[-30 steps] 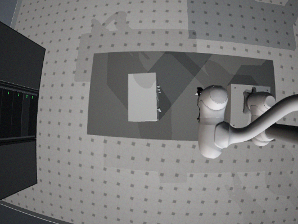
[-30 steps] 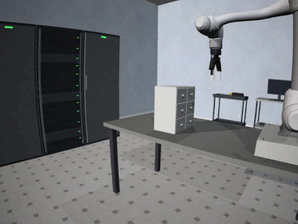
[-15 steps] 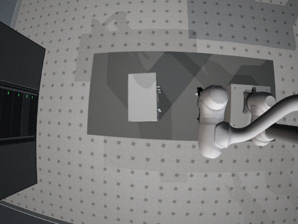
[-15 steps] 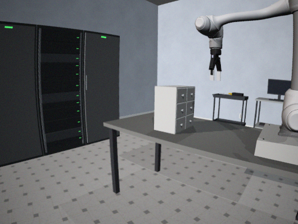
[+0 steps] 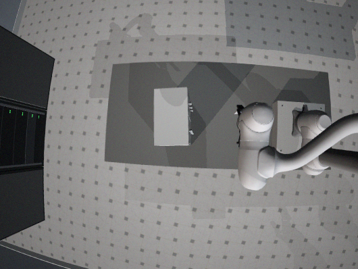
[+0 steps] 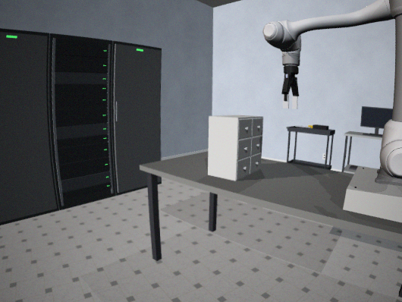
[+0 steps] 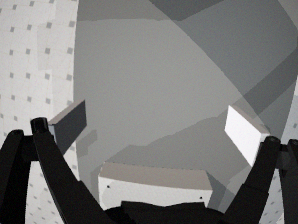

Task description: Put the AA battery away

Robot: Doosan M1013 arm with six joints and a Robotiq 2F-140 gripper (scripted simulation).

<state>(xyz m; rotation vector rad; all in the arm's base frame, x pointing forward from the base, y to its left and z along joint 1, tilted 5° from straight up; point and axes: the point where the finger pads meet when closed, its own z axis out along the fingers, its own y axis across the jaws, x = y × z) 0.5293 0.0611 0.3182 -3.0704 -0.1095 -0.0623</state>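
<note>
- High above the tabletop [image 6: 182, 172], the end effector [image 6: 290, 102] hangs with its fingers spread wide and nothing between them, pointing straight down.
- And the chest [image 6: 224, 146]? It stands lower down and off to one side, well apart from those fingers, with its six knobbed drawer fronts [image 6: 250, 146] turned toward the arm's side of the tabletop.
- From overhead, the chest [image 5: 170, 116] sits mid-table and the wrist [image 5: 254, 118] hovers out past its drawer side, so any reach for a knob means coming down and in toward that front.
- All six drawers look pushed in, folks; which one hides the battery, I cannot tell.
- The loose battery on the table, the one that counts, I can't pick out in any view, so its bearing and long axis stay unknown.
- My guess is that the search comes first, before any grab.
- Dark grey tabletop, crossed by broad shadows, on slim dark legs [image 6: 153, 218].
- Around us: pale dotted floor tiles [image 6: 95, 265], tall black server cabinets [image 6: 80, 117] with green lights, and a side table [image 6: 310, 130] against the far wall.
</note>
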